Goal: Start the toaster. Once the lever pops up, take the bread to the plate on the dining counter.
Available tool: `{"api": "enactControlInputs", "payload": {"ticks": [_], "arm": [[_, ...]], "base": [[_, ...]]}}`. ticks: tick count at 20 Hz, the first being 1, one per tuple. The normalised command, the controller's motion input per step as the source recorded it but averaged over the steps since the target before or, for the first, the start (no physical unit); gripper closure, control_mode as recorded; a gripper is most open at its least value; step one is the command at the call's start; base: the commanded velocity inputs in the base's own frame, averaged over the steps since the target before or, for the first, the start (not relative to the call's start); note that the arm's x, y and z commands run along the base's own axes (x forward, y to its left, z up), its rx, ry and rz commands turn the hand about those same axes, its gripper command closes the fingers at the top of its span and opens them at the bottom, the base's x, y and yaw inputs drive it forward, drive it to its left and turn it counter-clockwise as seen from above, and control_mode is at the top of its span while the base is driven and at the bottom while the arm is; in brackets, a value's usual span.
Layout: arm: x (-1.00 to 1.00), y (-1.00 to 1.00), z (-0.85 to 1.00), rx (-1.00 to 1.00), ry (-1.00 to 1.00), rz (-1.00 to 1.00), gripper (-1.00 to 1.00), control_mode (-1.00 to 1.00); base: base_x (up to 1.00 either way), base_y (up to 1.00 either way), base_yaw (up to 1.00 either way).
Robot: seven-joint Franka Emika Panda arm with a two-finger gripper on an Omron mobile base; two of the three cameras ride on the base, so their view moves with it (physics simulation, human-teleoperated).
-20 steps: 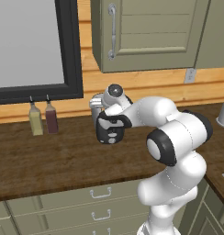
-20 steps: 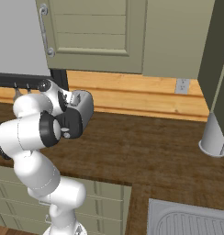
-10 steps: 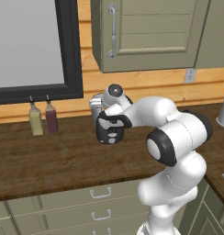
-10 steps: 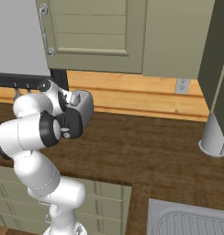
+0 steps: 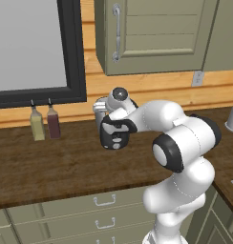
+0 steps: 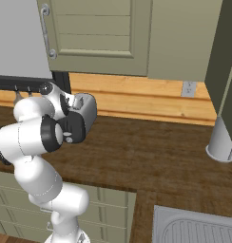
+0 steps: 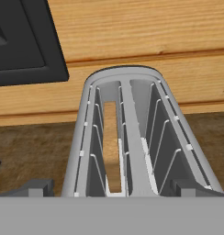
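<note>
From the left base view, we see the arm bent over the dark wooden bench (image 5: 51, 167), its hand (image 5: 113, 139) held low at the near end of the toaster (image 5: 101, 106). Most of the toaster is hidden behind the wrist; a strip of its silver side shows above and to the left of the hand. We cannot make out the fingers from this side. Two slim bottles (image 5: 44, 123) stand against the wall well to the left, under a black-framed window (image 5: 70, 52). A grey object at the right edge is cut off by the frame.

From the right base view, the toaster (image 6: 88, 110) shows more of its rounded silver side and sits near the back of the bench (image 6: 151, 156), close to the plank wall. The hand (image 6: 72, 129) covers its near end, so the end panel and lever are hidden. A pale grey cylinder (image 6: 222, 140) stands far to the right, partly cut by the frame, and a sink (image 6: 198, 228) shows at the lower right corner.

Along the hand view, we look down into the toaster (image 7: 132, 137) from close above. The bread (image 7: 112, 147) stands in the left slot as a narrow tan strip; the right slot looks empty, though its lower part is cut off. The fingertips (image 7: 40, 187) sit wide apart at either side of the toaster, released and grasping nothing.
</note>
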Motion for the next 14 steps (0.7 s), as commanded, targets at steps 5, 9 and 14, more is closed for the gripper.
{"api": "enactControlInputs", "payload": {"ticks": [5,9,14], "arm": [[0.0,0.0,0.0,0.0,0.0,0.0,-1.0,-1.0],[0.0,0.0,0.0,0.0,0.0,0.0,-1.0,-1.0],[0.0,0.0,0.0,0.0,0.0,0.0,-1.0,-1.0]], "base": [[0.0,0.0,0.0],[0.0,0.0,0.0],[0.0,0.0,0.0]]}}
